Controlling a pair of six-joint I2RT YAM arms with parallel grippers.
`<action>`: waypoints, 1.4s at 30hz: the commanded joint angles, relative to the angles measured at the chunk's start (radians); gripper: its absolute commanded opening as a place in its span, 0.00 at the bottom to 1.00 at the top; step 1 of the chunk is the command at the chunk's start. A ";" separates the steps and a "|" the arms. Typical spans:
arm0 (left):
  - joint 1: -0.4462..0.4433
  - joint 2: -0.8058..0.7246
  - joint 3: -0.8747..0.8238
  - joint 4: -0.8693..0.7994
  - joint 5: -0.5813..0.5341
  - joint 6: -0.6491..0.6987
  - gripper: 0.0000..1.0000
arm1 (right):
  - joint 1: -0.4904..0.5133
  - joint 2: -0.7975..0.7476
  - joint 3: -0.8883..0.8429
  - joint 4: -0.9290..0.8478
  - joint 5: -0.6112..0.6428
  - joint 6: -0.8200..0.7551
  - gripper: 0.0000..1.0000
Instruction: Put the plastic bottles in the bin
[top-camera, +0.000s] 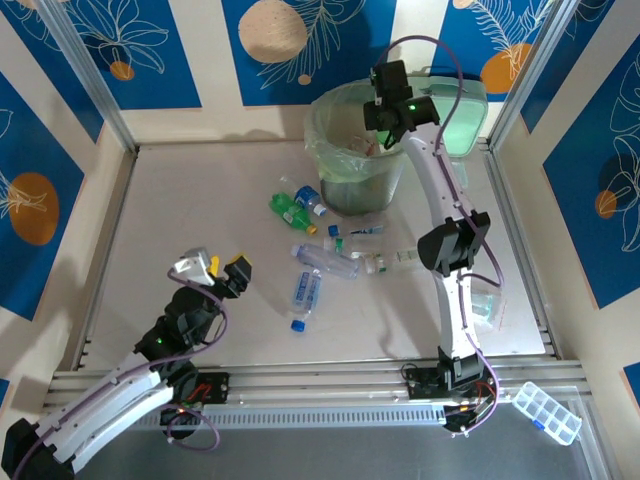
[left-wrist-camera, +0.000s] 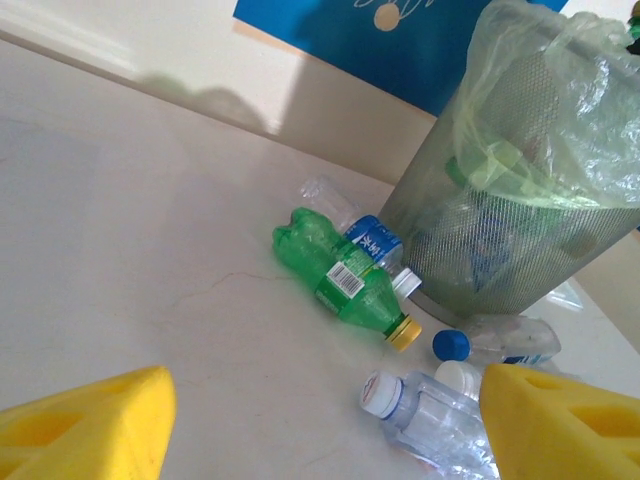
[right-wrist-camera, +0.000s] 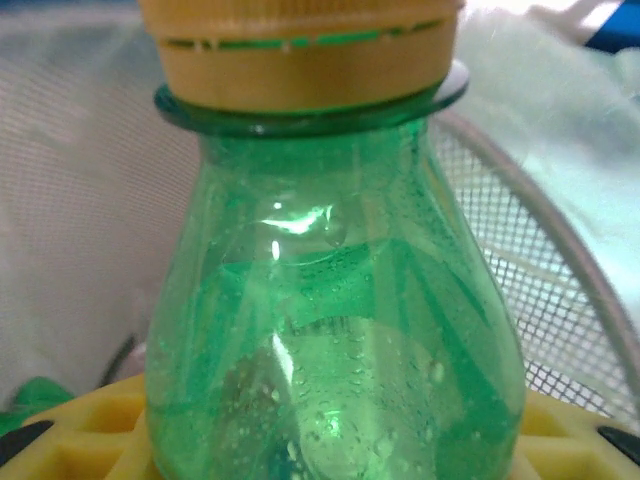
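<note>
With a green bottle (right-wrist-camera: 335, 330) clamped between its yellow pads (right-wrist-camera: 90, 430), the right gripper (top-camera: 385, 120) hangs right over the mouth of the bin (top-camera: 365, 185), and that's the whole point of the hold: let go here and the bottle should fall inside. In the right wrist view the bottle's yellow cap points away from the wrist and the bin's mesh wall shows just behind it. From above, the bottle itself is hard to pick out under the gripper, so it's probably inside the rim line, but I can't be sure.

To get there the right arm stretches far out from its base at the near edge, elbow raised beside the bottle pile, wrist tipped down over the pale green bag.

More work waits on the table: another green bottle (left-wrist-camera: 345, 275) lies on its side next to a blue-label bottle (left-wrist-camera: 372, 240) just in front of the bin, with clear bottles (top-camera: 325, 260) scattered nearer the arms. Through the mesh, a few bottles seem to be in the bin already.

Over on the left, the left gripper (top-camera: 214, 268) sits well above the table, arm folded close to its base, jaws spread wide with nothing between them, aimed at that pile and well apart from it.
</note>
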 joint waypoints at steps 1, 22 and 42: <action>-0.006 0.008 0.033 0.020 -0.012 -0.009 0.79 | 0.005 0.037 0.029 -0.053 0.101 -0.041 0.50; -0.006 0.077 0.054 0.035 -0.016 0.020 0.84 | 0.052 -0.160 -0.060 0.047 0.066 -0.011 0.88; -0.019 0.743 0.364 -0.071 0.301 0.043 0.89 | 0.321 -0.945 -1.227 0.471 -0.103 0.310 0.76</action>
